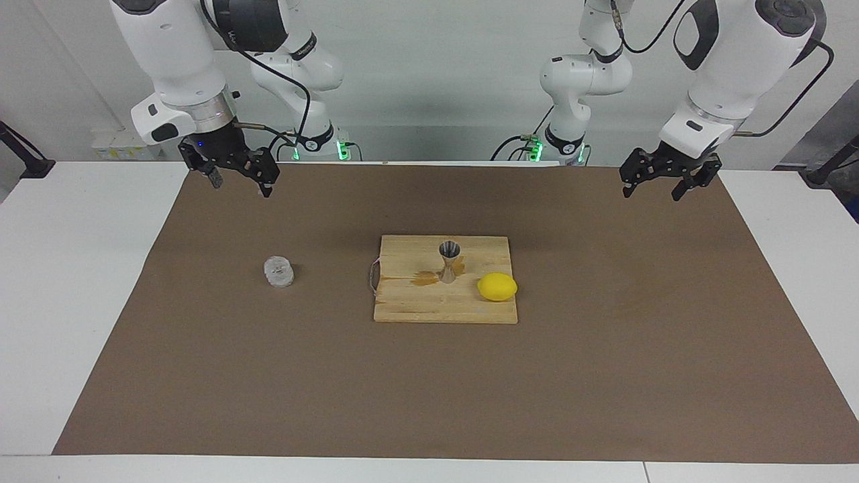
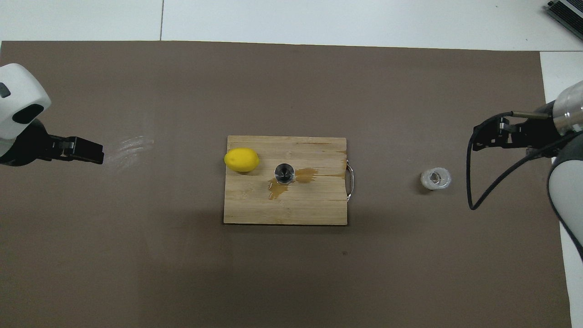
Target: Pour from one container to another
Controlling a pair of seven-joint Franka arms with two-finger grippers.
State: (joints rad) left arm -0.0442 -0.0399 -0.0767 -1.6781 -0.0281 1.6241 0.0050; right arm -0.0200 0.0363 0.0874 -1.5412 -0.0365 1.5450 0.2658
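From the facing view, my right claw [image 1: 239, 179] hangs released and empty over the brown paper mat [image 1: 604, 376] at the right arm's end of the counter [image 1: 60, 282], its two fingers plainly apart. My left claw [image 1: 656, 184] hangs over the mat at the left arm's end, also released and holding nothing. The small clear faceted glass cup [image 1: 278, 271] stands upright on the mat, toward the right arm's end, well apart from both claws. The pale wooden cutting board [image 1: 416, 305] lies mid-counter, with the silvery hourglass-shaped steel jigger [image 1: 449, 261] upright on it. A brownish wet stain [image 1: 423, 277] spreads on the wood at the jigger's foot. A yellow lemon [image 1: 497, 286] rests on the board at its edge toward the left arm's end, just beside the jigger. The board's thin wire handle [image 1: 372, 276] barely shows. I cannot tell whether the cup holds any liquid.

From the overhead view, my left claw [image 2: 93, 153] is only a dark wedge, its fingers overlapping, the arm cut off by the frame edge. My right claw [image 2: 479, 138] is partly hidden by its looping black cable [image 2: 469, 182]. The cup [image 2: 436, 178] is a pale ring; its contents are hard to read. The jigger [image 2: 284, 173] shows only its round mouth, the stain [image 2: 304, 175] on both sides of it. The lemon [image 2: 241, 160] overhangs the board [image 2: 282, 209].
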